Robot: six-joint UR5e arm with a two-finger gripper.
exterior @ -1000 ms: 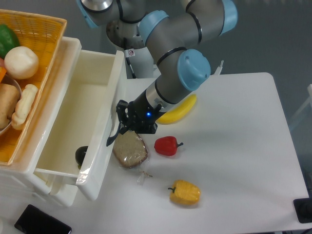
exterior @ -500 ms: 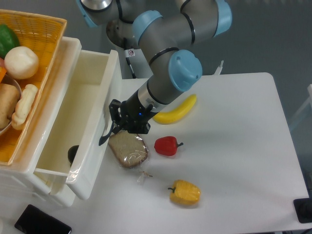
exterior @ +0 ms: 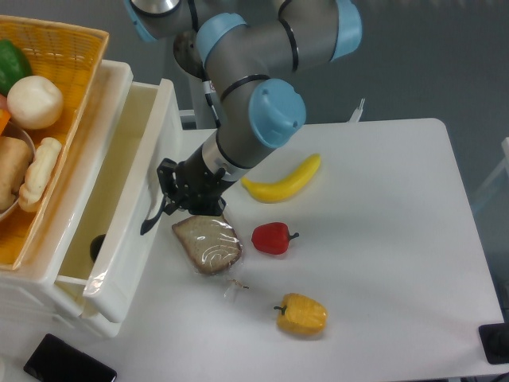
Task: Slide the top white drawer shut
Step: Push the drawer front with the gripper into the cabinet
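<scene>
The top white drawer [exterior: 127, 215] stands partly pulled out of its cabinet at the left, its glossy front panel facing right. My gripper [exterior: 165, 196] presses against the panel with its fingers. Its fingers are dark against the white panel, but their state is hard to read. A small dark object [exterior: 98, 247] lies inside the drawer near the front.
On the cabinet sits a yellow wicker basket [exterior: 79, 56] with vegetables. A wrapped bread slice [exterior: 207, 244], a red pepper [exterior: 272, 237], a banana [exterior: 283, 181] and a yellow pepper [exterior: 302, 313] lie on the white table. A black phone [exterior: 67, 362] rests at the bottom left.
The arm has moved left and the drawer front has slid left with it, so the drawer opening is narrower than before.
</scene>
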